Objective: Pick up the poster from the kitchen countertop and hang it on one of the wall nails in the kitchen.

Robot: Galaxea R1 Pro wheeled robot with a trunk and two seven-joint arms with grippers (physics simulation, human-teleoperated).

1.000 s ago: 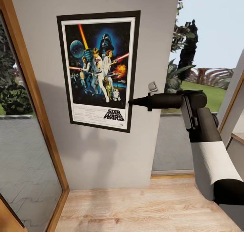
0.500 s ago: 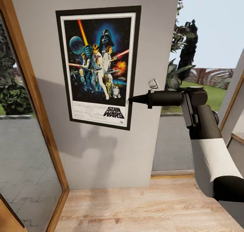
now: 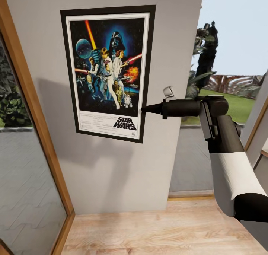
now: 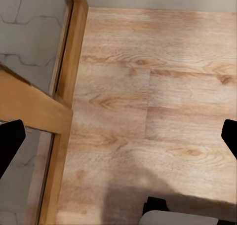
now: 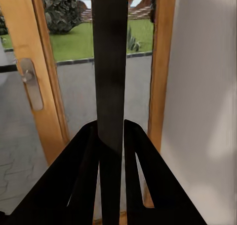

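The poster (image 3: 108,73) was in the air in front of the grey wall (image 3: 111,173), and the right end effector (image 3: 143,109) pinched its edge at about 4 o'clock. Hanging was still to come.

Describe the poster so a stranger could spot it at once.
Find the pale grey wall between the wood-framed glass door and the garden window. The poster is upright in the air in front of it, the right gripper pinching its right edge. Black frame, white border, "STAR WARS" title.
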